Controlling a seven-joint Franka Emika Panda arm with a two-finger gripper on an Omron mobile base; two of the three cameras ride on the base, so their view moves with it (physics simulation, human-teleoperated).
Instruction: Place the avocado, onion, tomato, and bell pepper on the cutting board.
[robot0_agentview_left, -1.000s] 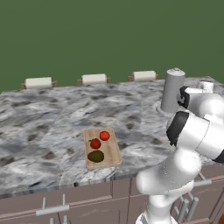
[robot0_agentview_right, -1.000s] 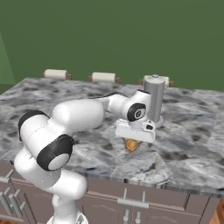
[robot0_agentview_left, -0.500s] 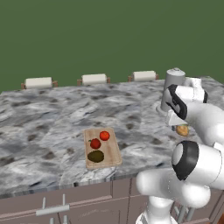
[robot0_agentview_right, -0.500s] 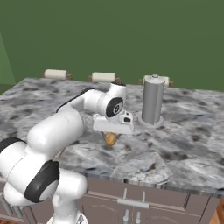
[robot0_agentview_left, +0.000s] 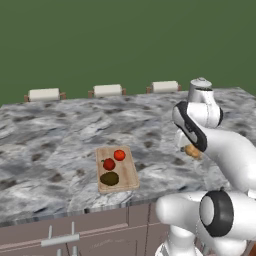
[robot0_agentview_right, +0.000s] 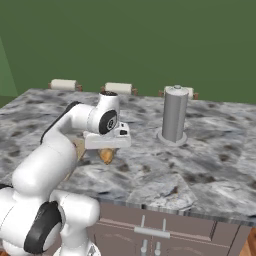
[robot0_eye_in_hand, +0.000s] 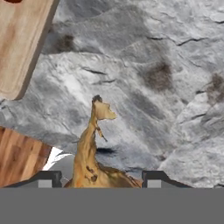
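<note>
My gripper (robot0_agentview_right: 107, 150) is shut on the onion (robot0_agentview_right: 106, 155), a tan bulb hanging just above the marble counter. In the hand view the onion (robot0_eye_in_hand: 93, 157) sits between my two fingertips (robot0_eye_in_hand: 44, 179), its thin stem pointing away from the hand. From the left base view the onion (robot0_agentview_left: 192, 150) peeks out behind my forearm, to the right of the cutting board (robot0_agentview_left: 127, 173). On that board lie the dark green avocado (robot0_agentview_left: 109, 178), a red bell pepper (robot0_agentview_left: 109, 164) and an orange-red tomato (robot0_agentview_left: 119, 155). A corner of the cutting board (robot0_eye_in_hand: 22, 39) shows at the hand view's upper left.
A tall grey cylinder (robot0_agentview_right: 174, 115) stands on the counter to the right of my hand. Three white rolls (robot0_agentview_left: 107, 90) line the back edge against the green wall. The counter's front edge (robot0_agentview_right: 150, 207) lies close below the gripper, with drawers beneath.
The arm has swung left across the counter with the onion, away from the grey cylinder and toward the cutting board. The things on the board have not moved.
</note>
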